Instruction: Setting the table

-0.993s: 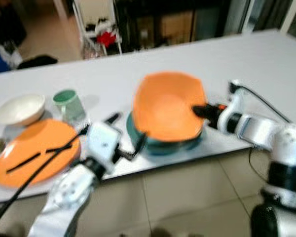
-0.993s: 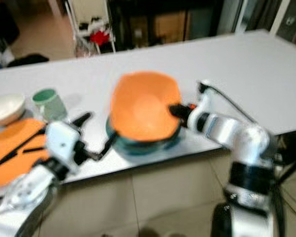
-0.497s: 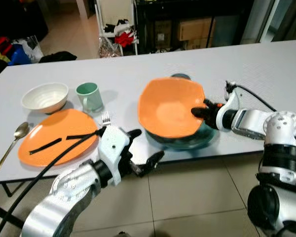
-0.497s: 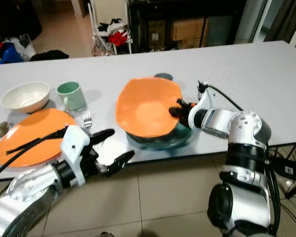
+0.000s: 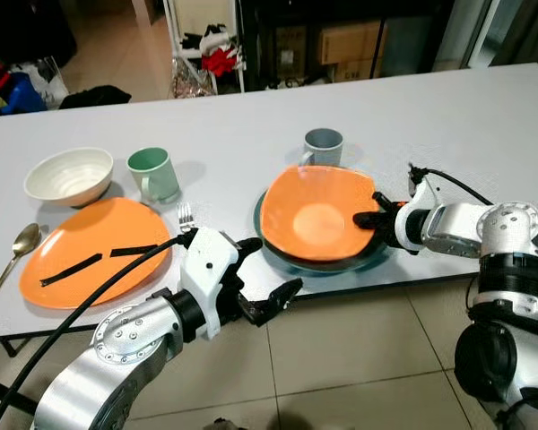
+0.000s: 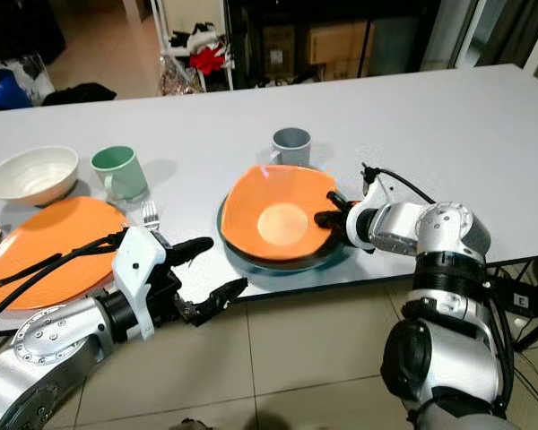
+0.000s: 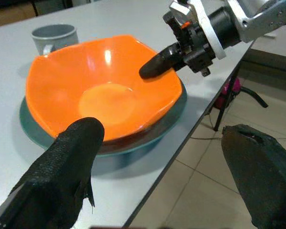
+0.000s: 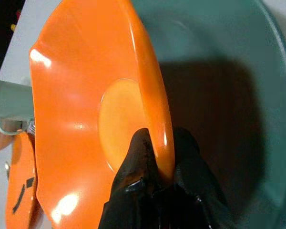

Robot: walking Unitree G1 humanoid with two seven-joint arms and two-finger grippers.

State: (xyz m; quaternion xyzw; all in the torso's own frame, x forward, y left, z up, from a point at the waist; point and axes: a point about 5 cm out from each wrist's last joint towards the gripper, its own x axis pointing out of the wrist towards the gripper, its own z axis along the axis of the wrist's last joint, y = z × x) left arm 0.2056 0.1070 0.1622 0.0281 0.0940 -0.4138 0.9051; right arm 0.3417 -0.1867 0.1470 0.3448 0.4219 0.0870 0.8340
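Just above the teal plate, near the white table's front edge, hangs the orange bowl, its right rim pinched between the closed fingers of the right gripper. Behind the plate stands a grey mug. Left of the plate and off the table's edge, the left gripper hovers with fingers spread wide, holding nothing. Further left of the plate lie a fork, an orange plate, a green mug, a white bowl and a spoon.

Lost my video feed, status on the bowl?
Right gripper shut on orange bowl rim, bowl over teal plate. Left gripper open, off table edge. Grey mug behind.
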